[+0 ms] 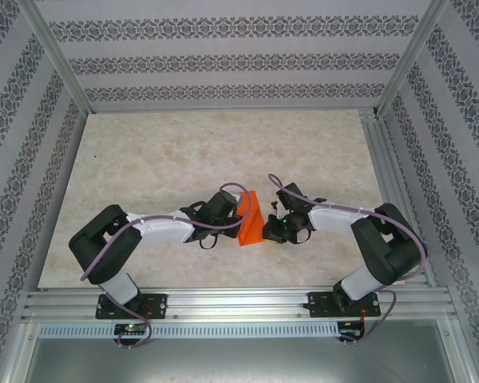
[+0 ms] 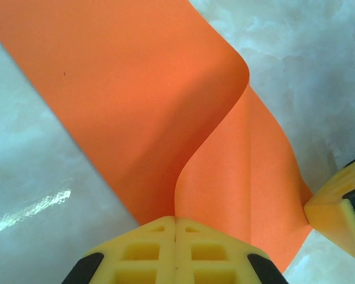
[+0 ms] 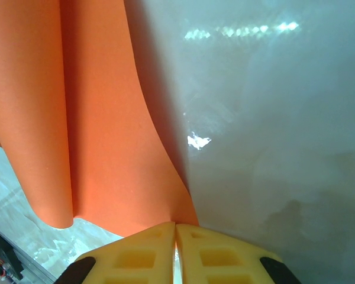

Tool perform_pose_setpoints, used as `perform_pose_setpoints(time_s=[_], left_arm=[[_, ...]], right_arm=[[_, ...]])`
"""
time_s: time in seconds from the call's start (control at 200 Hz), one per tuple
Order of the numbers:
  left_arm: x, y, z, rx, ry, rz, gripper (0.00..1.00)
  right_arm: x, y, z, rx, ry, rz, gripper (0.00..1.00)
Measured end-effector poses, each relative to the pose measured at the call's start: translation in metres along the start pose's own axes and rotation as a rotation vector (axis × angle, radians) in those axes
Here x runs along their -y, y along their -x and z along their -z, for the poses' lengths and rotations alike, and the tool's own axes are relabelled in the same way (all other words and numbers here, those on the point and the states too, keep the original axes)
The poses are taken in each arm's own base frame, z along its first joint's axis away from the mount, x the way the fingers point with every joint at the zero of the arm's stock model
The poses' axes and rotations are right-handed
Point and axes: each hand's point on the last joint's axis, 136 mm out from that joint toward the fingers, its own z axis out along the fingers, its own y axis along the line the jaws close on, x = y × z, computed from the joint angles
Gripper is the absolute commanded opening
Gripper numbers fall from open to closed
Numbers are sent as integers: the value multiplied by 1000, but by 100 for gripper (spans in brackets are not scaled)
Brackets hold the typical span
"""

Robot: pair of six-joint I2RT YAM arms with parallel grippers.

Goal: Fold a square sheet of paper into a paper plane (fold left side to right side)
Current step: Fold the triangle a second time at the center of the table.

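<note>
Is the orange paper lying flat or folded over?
Partly folded: the orange paper curves over itself in a loose bend, not pressed flat.

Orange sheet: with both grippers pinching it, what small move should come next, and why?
Probably the left gripper should carry its edge across toward the right gripper: both are shut on the square sheet of paper, which bows up uncreased.

- The square sheet of paper [image 1: 252,215], pinched at both sides, spans the gap between left gripper [image 1: 236,217] and right gripper [image 1: 268,227], barring passage there.
- Ahead of both grippers, open table [image 1: 207,144] runs to the back wall [image 1: 223,60].
- Behind each gripper, its own arm blocks the way.
</note>
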Motion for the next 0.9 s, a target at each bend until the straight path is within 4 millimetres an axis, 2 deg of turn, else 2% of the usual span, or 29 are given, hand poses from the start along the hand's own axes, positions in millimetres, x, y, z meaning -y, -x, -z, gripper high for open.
perform_pose_setpoints(time_s=[0.46, 0.899], left_arm=[[-11, -6, -9, -25, 25, 9, 0], [-12, -7, -11, -30, 28, 7, 0]], right_arm=[[-3, 0, -2, -3, -6, 13, 12], [-3, 0, -2, -4, -6, 14, 12]])
